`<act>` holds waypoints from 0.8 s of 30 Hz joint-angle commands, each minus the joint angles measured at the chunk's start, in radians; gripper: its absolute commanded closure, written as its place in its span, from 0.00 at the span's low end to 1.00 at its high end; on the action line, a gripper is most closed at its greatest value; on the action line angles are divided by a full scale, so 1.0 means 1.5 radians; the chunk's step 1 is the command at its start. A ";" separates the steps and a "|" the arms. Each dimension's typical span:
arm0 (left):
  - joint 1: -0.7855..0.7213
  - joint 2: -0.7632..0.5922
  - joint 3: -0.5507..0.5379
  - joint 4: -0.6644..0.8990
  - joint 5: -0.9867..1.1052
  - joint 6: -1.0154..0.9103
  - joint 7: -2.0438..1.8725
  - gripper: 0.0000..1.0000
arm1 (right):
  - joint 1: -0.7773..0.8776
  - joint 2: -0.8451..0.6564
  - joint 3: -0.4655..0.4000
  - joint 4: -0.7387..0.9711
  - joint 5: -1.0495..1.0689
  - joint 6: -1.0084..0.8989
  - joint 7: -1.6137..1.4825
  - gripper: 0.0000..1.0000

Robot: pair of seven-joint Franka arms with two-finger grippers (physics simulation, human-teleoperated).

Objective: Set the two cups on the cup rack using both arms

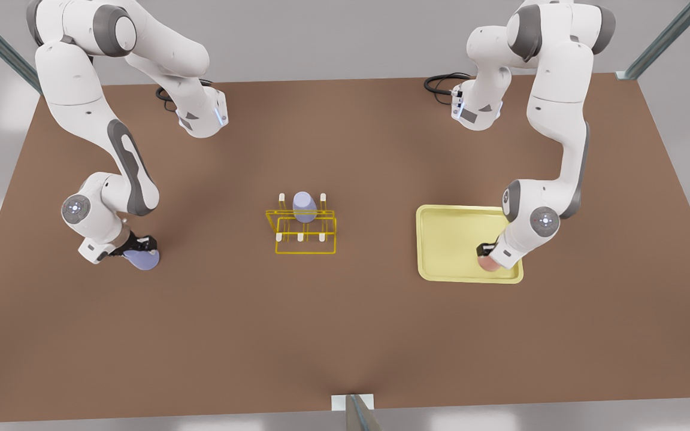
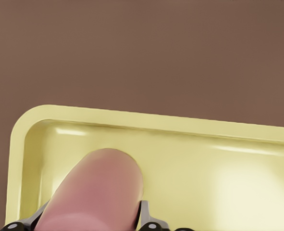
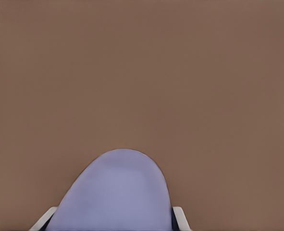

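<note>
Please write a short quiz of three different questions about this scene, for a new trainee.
1. True or false: a lavender cup already sits on the cup rack.
2. What does the left gripper hold? A pink cup; B lavender cup; C nothing.
3. Fill in: the pink cup is over the yellow ____.

Key: 1 true; 2 A, while the right gripper holds B; 3 tray.

No readable text, label, brand, number or sign appears anywhere.
</note>
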 commanded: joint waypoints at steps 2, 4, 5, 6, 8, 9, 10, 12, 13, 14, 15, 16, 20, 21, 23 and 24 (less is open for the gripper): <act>0.001 -0.001 0.000 0.002 0.001 0.002 -0.004 0.12 | 0.000 -0.001 0.000 0.003 -0.002 0.000 -0.012 0.18; 0.001 -0.001 -0.001 0.002 0.000 0.002 -0.007 0.14 | 0.001 -0.016 0.012 0.003 -0.001 -0.004 -0.012 0.18; 0.001 -0.001 -0.001 0.002 -0.001 0.002 -0.007 0.14 | 0.001 -0.029 0.016 0.002 -0.001 -0.020 -0.012 0.18; -0.001 -0.002 -0.001 0.002 -0.001 -0.002 -0.008 0.14 | 0.001 -0.037 0.025 0.001 0.002 -0.025 -0.012 0.18; -0.001 0.000 -0.010 0.003 -0.002 -0.005 -0.018 0.14 | 0.002 -0.073 0.069 0.003 0.071 -0.080 -0.012 0.18; -0.002 0.000 -0.014 0.002 -0.002 -0.006 -0.025 0.14 | 0.004 -0.078 0.088 0.022 0.094 -0.112 -0.012 0.18; -0.003 0.000 -0.018 0.002 -0.002 -0.014 -0.036 0.14 | 0.006 -0.086 0.113 0.038 0.131 -0.141 -0.014 0.18; -0.002 -0.002 -0.025 0.003 -0.002 -0.015 -0.038 0.14 | 0.016 -0.121 0.157 0.040 0.180 -0.169 -0.004 0.18; -0.003 -0.009 -0.025 0.003 -0.002 -0.029 -0.039 0.14 | 0.047 -0.132 0.158 0.041 0.188 -0.175 0.045 0.18; -0.005 -0.019 -0.028 0.019 -0.001 -0.078 -0.056 0.14 | 0.072 -0.136 0.158 0.056 0.189 -0.188 0.082 0.18; -0.004 -0.019 -0.062 0.054 -0.001 -0.141 -0.117 0.14 | 0.107 -0.135 0.158 0.089 0.189 -0.216 0.148 0.18; -0.005 -0.022 -0.088 0.084 0.000 -0.191 -0.175 0.14 | 0.150 -0.129 0.158 0.117 0.189 -0.218 0.222 0.18; -0.004 0.002 -0.193 0.184 -0.001 -0.229 -0.389 0.14 | 0.243 -0.060 0.158 0.243 0.187 -0.252 0.389 0.18; -0.002 0.020 -0.214 0.217 -0.007 -0.229 -0.446 0.14 | 0.252 -0.057 0.158 0.259 0.187 -0.271 0.417 0.18; -0.005 0.049 -0.262 0.278 -0.016 -0.229 -0.534 0.14 | 0.257 -0.060 0.158 0.278 0.186 -0.308 0.440 0.18; -0.005 0.073 -0.305 0.324 -0.014 -0.232 -0.619 0.14 | 0.257 -0.064 0.158 0.277 0.187 -0.321 0.443 0.18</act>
